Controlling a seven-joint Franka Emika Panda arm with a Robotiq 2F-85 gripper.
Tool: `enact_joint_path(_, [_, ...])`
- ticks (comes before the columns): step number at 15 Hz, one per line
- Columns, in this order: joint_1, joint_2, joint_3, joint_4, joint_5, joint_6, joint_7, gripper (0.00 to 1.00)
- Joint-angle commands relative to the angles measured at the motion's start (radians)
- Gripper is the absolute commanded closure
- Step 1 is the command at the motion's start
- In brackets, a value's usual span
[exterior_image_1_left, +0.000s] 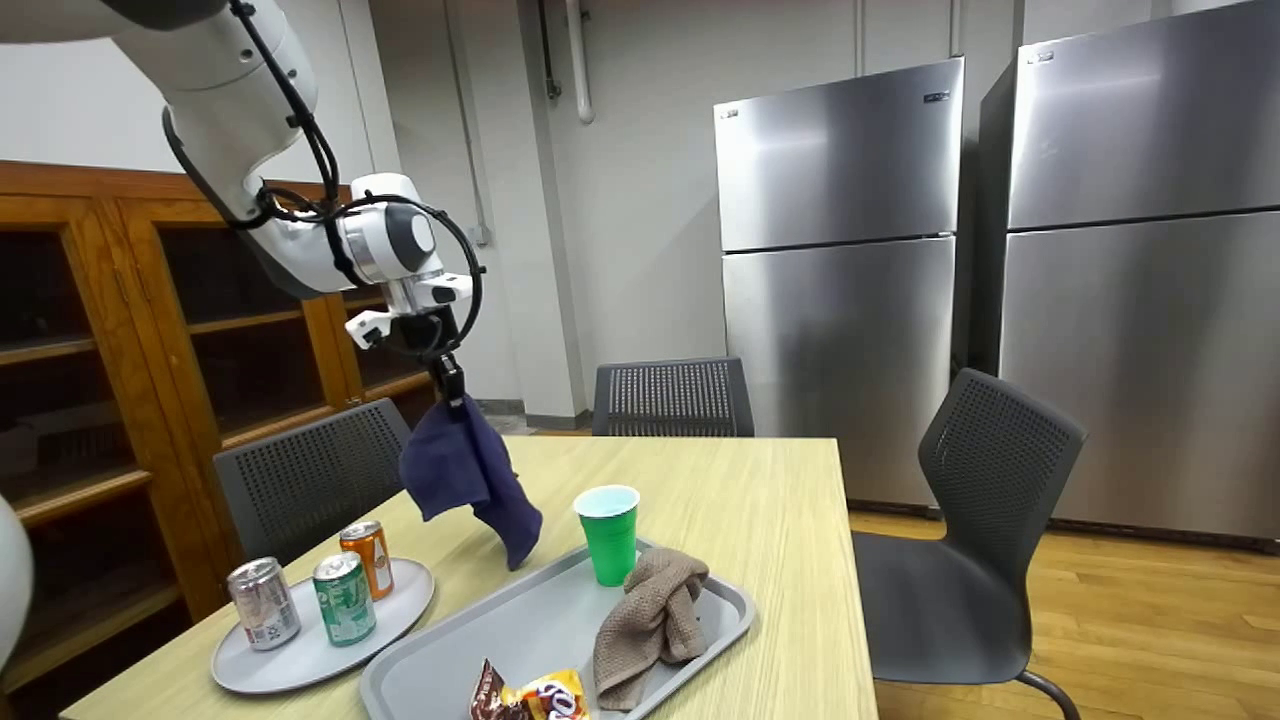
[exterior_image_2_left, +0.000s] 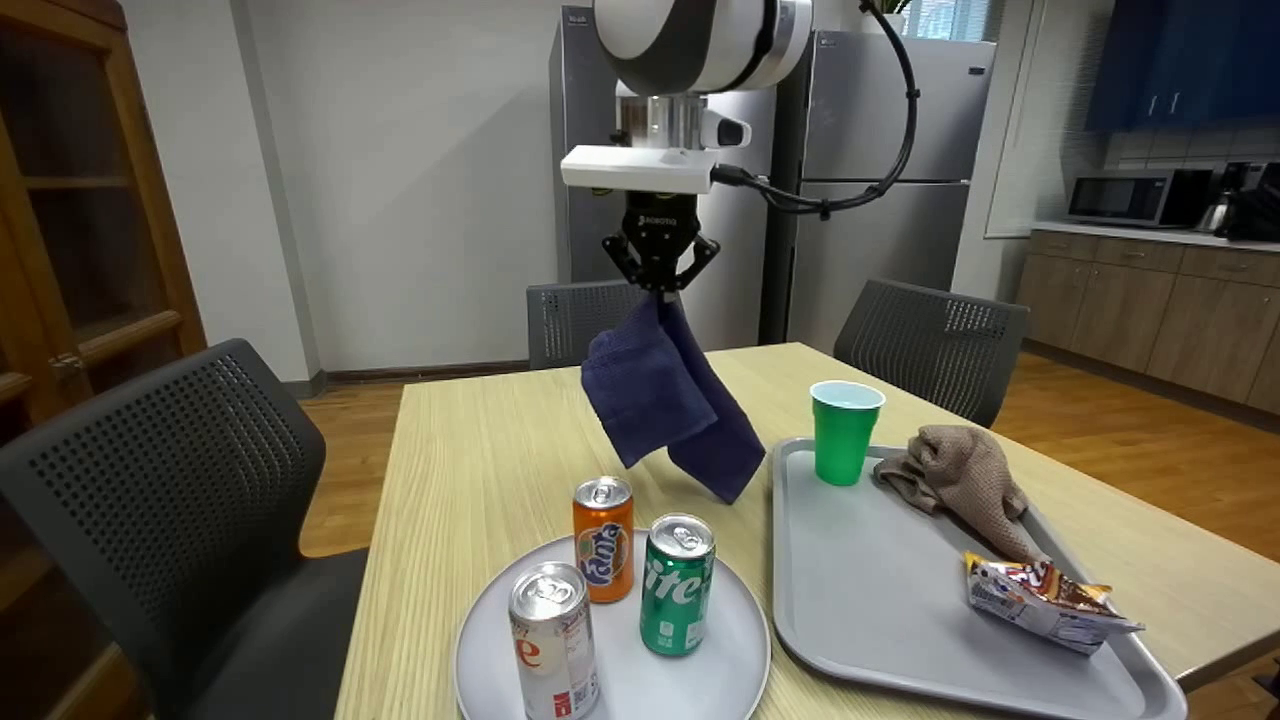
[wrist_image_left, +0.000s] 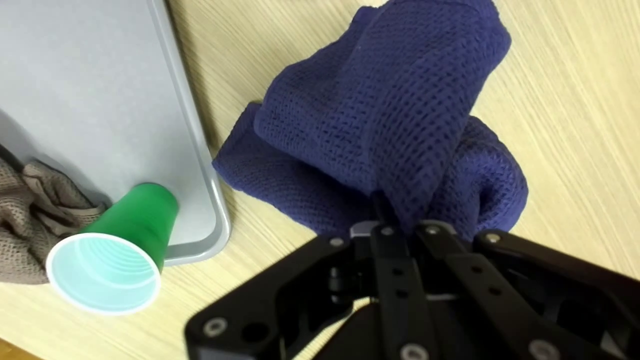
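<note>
My gripper is shut on a dark blue cloth and holds it by its upper part above the table. The gripper also shows in an exterior view and in the wrist view. The cloth hangs in folds with its lower corner near the grey tray's edge, in an exterior view and in the wrist view. I cannot tell whether that corner touches the table. The fingertips are partly hidden by the cloth. A green cup stands upright on the grey tray, close to the cloth.
A brown cloth lies crumpled on the tray beside the cup, and a snack bag lies there too. A round grey plate holds an orange can, a green can and a silver can. Chairs surround the table.
</note>
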Motion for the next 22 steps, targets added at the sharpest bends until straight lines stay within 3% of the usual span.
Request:
enact_joint_path(1, [0.021, 0.062, -0.017, 0.093, -0.015, -0.086, -0.014, 0.99])
enact_joint_path(22, [0.09, 0.336, -0.099, 0.311, -0.085, -0.38, 0.037, 0.99])
